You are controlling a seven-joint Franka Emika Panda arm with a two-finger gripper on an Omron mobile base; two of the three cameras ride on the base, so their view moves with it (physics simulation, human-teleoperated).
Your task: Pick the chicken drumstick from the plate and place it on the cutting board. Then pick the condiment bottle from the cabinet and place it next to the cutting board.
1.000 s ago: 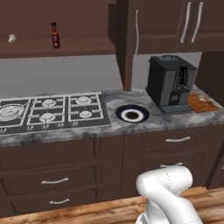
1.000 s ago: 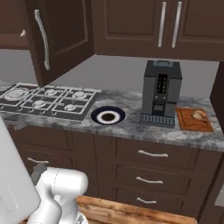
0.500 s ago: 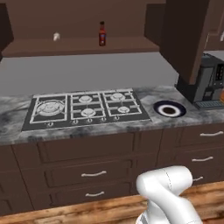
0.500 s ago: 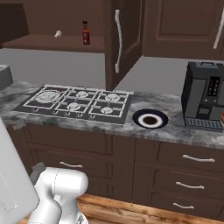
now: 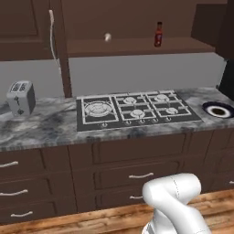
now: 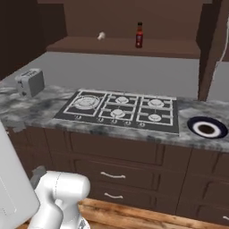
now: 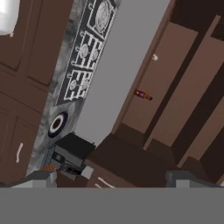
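The claw (image 7: pixel 109 177) stands wide apart, holding nothing, touching nothing. The bottle (image 5: pixel 158 34) stands upright on the cabinet (image 5: pixel 137 45) shelf above the hob (image 5: pixel 135 109); plate (image 5: pixel 218 109) right of the hob, toaster (image 5: pixel 20 97) left, on the desk (image 5: pixel 41 128).

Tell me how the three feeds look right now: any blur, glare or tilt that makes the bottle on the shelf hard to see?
Left base view: soft but evenly lit, no glare; condiment bottle stands clear on the cabinet shelf. Right base view: the same flat lighting, the bottle sharp enough. Hand view: rolled sideways, so the bottle looks tiny and lies across the frame.
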